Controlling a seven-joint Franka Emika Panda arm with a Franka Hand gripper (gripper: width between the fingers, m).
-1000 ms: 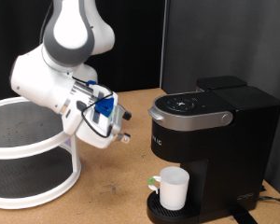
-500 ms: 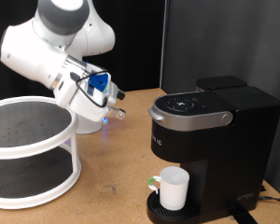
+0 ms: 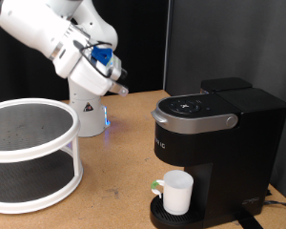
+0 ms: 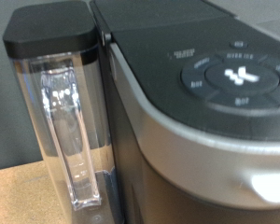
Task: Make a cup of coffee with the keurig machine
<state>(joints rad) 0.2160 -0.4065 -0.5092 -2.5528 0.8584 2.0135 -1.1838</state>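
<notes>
The keurig machine (image 3: 214, 134), boxy and black with its silver-grey lid handle (image 3: 195, 120) down, stands at the exterior view's right. The cup (image 3: 177, 194), a small white mug, stands on the drip tray (image 3: 160, 216) under the spout. A small green thing (image 3: 155, 187) shows on the cup's handle. My gripper (image 3: 121, 80) is raised high in the air left of the machine, apart from it, with nothing between its fingers. The wrist view shows the machine's top buttons (image 4: 235, 75) and clear water tank (image 4: 61, 121); no fingers show there.
A white two-tier round rack (image 3: 29, 153) stands at the exterior view's left. The white robot base (image 3: 89, 114) is behind it on the wooden table (image 3: 114, 181). A black curtain hangs at the back.
My arm has risen, away from the table. The machine and the cup have not moved.
</notes>
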